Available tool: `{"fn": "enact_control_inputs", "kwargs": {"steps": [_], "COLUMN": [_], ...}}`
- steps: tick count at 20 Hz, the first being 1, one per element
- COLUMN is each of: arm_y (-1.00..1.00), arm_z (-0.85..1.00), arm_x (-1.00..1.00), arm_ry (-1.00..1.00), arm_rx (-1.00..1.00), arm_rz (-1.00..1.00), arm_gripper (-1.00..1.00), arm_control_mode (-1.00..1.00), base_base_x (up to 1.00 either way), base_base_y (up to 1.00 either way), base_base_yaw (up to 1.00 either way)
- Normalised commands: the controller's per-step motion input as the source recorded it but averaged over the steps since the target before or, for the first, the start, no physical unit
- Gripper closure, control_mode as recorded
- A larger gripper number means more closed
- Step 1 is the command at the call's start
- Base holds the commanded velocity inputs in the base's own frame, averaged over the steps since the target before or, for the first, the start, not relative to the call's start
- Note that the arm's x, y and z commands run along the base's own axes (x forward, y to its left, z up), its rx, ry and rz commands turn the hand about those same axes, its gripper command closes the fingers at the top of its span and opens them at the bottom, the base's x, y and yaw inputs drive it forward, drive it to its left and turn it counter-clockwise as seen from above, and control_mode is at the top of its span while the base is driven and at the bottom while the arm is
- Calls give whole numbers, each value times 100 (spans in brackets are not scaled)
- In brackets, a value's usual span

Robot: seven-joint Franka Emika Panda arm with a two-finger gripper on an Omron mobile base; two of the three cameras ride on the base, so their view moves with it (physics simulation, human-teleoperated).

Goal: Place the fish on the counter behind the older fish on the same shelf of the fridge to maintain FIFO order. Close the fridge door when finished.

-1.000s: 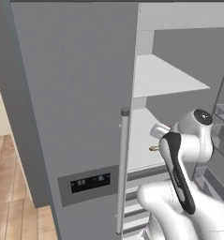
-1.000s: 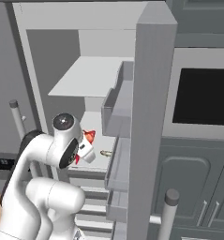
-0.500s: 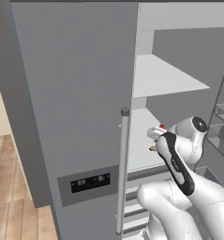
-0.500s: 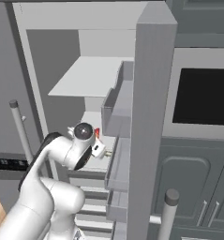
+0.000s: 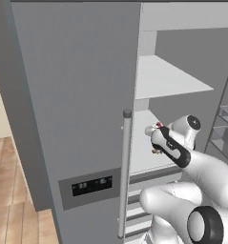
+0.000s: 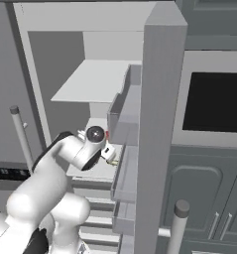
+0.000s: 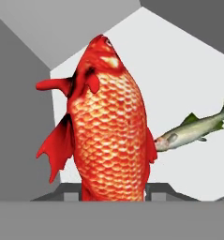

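Observation:
The red-orange fish (image 7: 108, 122) hangs nose-up in my gripper (image 7: 113, 191), which is shut on its tail end. Behind it to the right, the older fish (image 7: 193, 129), silver-green, lies on the white shelf (image 7: 188, 84). From the base cameras, my hand (image 5: 154, 138) reaches into the open fridge (image 6: 55, 49) over the middle shelf (image 5: 144, 155), with a bit of red fish (image 6: 107, 134) showing past the wrist. The older fish (image 6: 113, 161) lies just beyond the hand. The fridge door (image 6: 157, 124) stands open on the right. The counter is out of view.
The closed door with the dark display panel (image 5: 91, 185) and its bar handle (image 5: 126, 171) flank the opening on the left. Door bins (image 6: 124, 111) jut in from the right. An upper shelf (image 5: 168, 78) sits above my hand and drawers (image 5: 137, 209) below. A dark oven window (image 6: 214, 101) is right of the fridge.
My arm has reached further forward into the fridge, carrying the red fish deeper over the middle shelf toward the older fish. The grip has stayed shut.

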Motion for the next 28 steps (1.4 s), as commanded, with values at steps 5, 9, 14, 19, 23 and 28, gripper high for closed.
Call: {"fn": "enact_control_inputs", "kwargs": {"steps": [5,9,14,19,23,28], "arm_y": [-1,-1,0,0,0,2], "arm_z": [-15,-13,-7,-7,-6,-1], "arm_x": [19,15,24,21,20,18], "arm_ry": [0,0,0,0,0,0], "arm_rx": [0,0,-2,-3,-1,0], "arm_rz": [2,3,7,8,5,0], "arm_gripper": [100,100,100,100,100,100], "arm_control_mode": [-100,-100,-100,-100,-100,-100], "base_base_x": [0,0,0,0,0,0], "base_base_y": [0,0,0,0,0,0], "base_base_yaw": [0,0,0,0,0,0]}}
